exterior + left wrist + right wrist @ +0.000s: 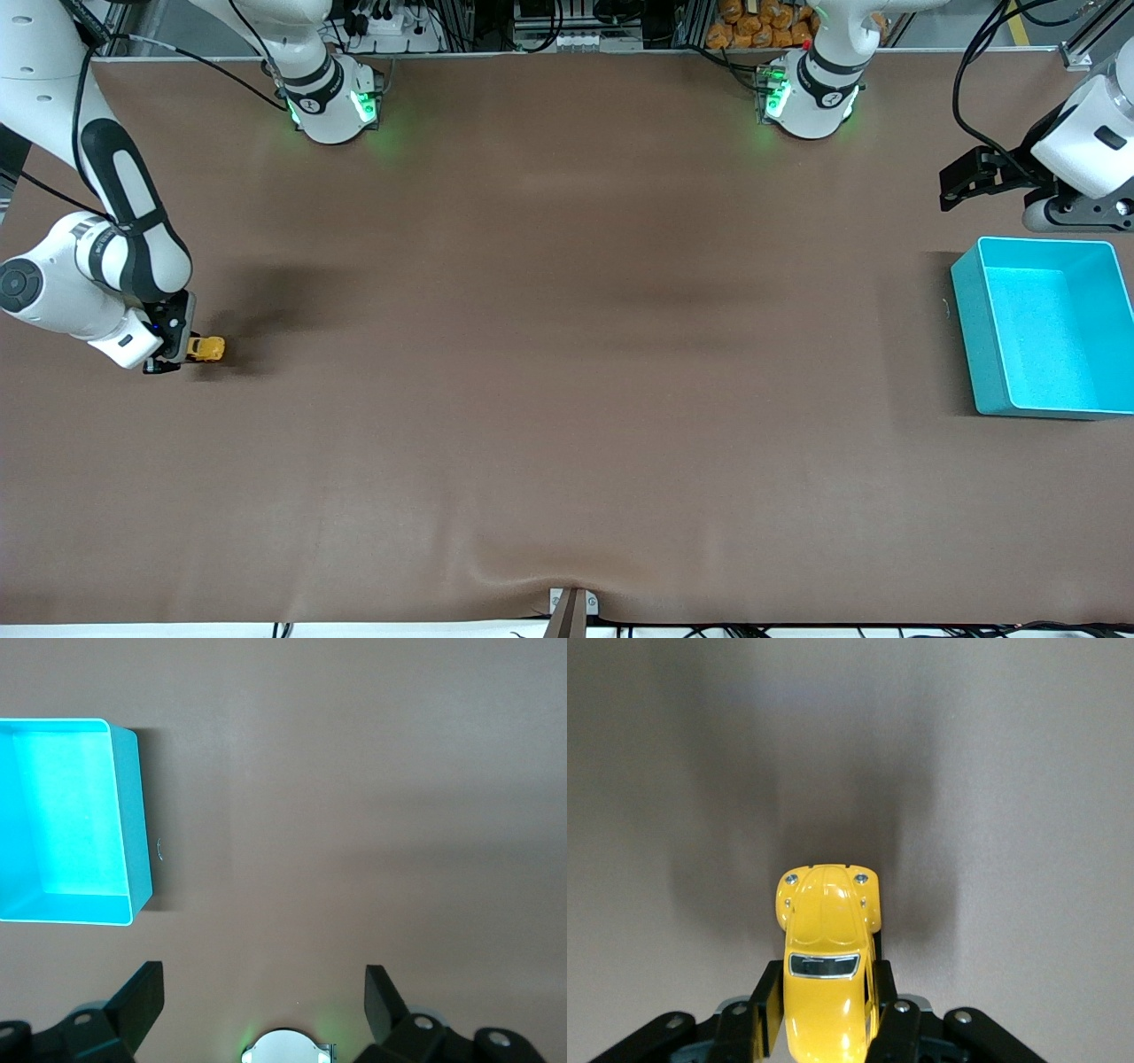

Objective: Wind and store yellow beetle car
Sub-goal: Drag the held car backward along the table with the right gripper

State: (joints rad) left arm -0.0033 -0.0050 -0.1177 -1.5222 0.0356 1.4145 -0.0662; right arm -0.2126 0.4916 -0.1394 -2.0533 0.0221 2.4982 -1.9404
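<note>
Brown tabletop point(567, 399) filled nearly the whole front view, w/ both arm bases along its top edge. Teal bin point(1050, 326) sat on it at the left arm's end, open side up, nothing visible inside; in the left wrist view the bin point(133, 815) showed w/ one wall facing the cam.

Left arm waited up in the air just beside the bin, on the side farther from the front cam. Left tool point(967, 177) was over bare tabletop there, its fingers point(142, 997) spread wide apart, nothing between them.

Right arm reached down at its own end of the tabletop. Right tool point(182, 347) was low at the surface, clamped on the yellow beetle car point(207, 348). Right wrist view: dark fingers point(897, 1020) pressed against both sides of the car point(827, 948) around its rear half; hood, two small headlights & dark windshield stuck out past the fingertips. Car pointed away from the tool, toward the tabletop's middle. Couldn't tell if the wheels touched the surface.
</note>
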